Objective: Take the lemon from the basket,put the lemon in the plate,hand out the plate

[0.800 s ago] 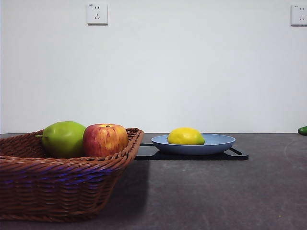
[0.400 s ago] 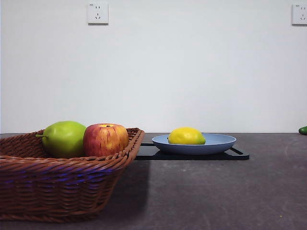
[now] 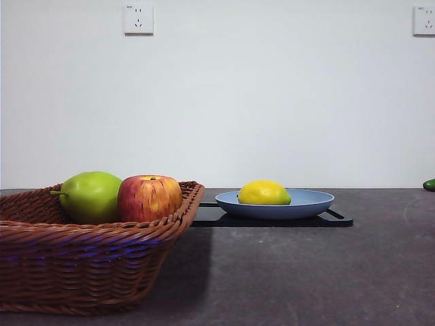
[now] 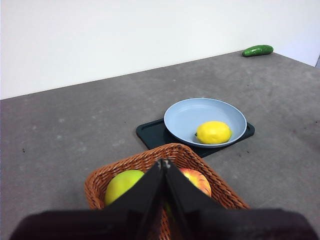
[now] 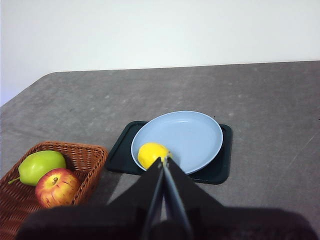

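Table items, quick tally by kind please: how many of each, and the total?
Lemon: 1, in the plate
Green pear: 1, in the basket
Red-yellow apple: 1, in the basket
Cucumber: 1, on the table's far edge
Light-blue plate: 1, on the tray
Black tray: 1
Wicker basket: 1
Total: 7

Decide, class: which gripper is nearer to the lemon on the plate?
The right gripper. Its shut tips hang high up, short of the light-blue plate. The left gripper, also shut, hangs high up, short of the wicker basket, apart from the plate.
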